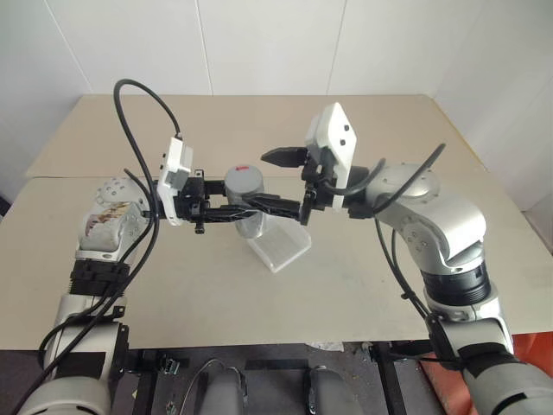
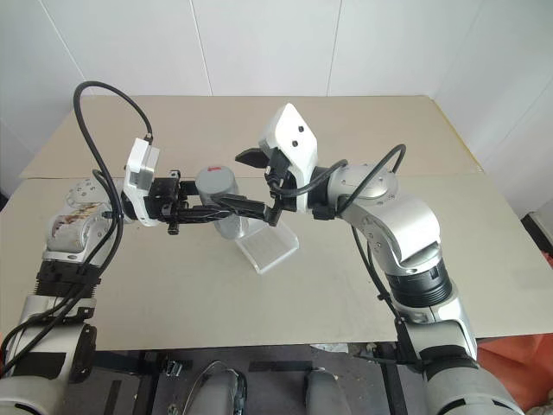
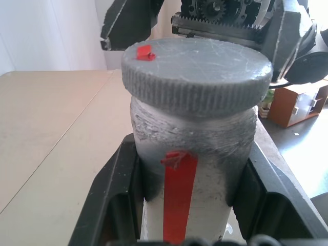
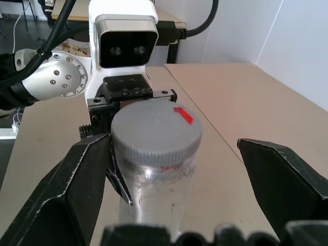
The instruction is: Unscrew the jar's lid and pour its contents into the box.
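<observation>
You see a silvery-grey jar (image 3: 205, 154) with a red stripe down its side, topped by a grey lid (image 3: 197, 72) with a ribbed edge and a small red mark. The box (image 1: 281, 245) is clear plastic. Both grippers have black fingers (image 4: 77, 189). The table (image 1: 363, 285) is plain beige.

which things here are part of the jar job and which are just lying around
Part of the job:
- jar, clamped in the left gripper
- lid, on the jar
- box, on the table beneath the jar
- right gripper, open around the lid

Just there:
- table
- orange crate off the table's edge
</observation>
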`<control>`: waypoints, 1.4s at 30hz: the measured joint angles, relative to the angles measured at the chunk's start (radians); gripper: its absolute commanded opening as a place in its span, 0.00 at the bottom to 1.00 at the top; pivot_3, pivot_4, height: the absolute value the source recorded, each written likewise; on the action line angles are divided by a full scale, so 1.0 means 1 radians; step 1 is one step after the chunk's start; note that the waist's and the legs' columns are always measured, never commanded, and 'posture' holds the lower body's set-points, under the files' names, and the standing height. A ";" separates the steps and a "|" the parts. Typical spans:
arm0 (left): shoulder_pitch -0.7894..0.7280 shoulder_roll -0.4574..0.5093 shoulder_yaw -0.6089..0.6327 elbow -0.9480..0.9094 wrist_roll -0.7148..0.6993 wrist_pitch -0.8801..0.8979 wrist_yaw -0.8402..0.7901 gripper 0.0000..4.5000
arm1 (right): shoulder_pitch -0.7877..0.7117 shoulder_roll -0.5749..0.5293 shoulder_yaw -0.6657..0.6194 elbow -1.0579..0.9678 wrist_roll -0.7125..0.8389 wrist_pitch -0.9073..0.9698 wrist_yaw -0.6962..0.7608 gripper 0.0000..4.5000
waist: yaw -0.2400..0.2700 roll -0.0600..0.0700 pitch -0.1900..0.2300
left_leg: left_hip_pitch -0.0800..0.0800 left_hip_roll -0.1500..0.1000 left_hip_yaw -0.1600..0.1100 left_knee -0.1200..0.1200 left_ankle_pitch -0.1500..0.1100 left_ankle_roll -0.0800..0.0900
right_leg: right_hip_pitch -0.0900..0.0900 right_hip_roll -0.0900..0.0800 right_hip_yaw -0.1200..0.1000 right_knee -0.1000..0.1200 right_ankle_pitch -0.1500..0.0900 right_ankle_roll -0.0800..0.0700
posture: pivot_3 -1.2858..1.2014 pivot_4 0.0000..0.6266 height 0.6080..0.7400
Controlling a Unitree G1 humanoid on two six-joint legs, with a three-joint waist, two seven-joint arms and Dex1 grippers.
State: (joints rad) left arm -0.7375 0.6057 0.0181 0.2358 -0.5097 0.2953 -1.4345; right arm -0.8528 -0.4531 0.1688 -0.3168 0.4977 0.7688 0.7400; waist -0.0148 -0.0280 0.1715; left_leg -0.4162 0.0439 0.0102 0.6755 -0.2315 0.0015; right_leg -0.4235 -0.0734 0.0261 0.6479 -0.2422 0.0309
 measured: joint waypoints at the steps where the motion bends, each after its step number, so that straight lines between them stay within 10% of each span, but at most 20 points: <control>1: 0.001 0.000 0.000 0.000 0.000 0.000 -0.001 0.43 | 0.003 -0.003 0.000 0.000 0.000 0.000 0.000 0.99 | 0.000 0.000 0.000 | 0.000 0.000 0.000 0.000 0.000 0.000 | 0.000 0.000 0.000 0.000 0.000 0.000 | 0.52 0.24 1.00; 42: 0.004 -0.005 -0.002 -0.014 -0.001 0.008 -0.022 0.43 | -0.065 0.129 0.062 0.073 -0.076 -0.012 -0.020 0.99 | 0.000 0.000 0.000 | 0.000 0.000 0.000 0.000 0.000 0.000 | 0.000 0.000 0.000 0.000 0.000 0.000 | 0.52 0.24 1.00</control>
State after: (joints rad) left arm -0.7331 0.6006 0.0160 0.2219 -0.5107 0.3030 -1.4565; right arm -0.9174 -0.3237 0.2305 -0.2435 0.4219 0.7571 0.7205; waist -0.0153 -0.0280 0.1715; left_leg -0.4162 0.0440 0.0101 0.6755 -0.2315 0.0015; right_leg -0.4236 -0.0733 0.0261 0.6481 -0.2421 0.0308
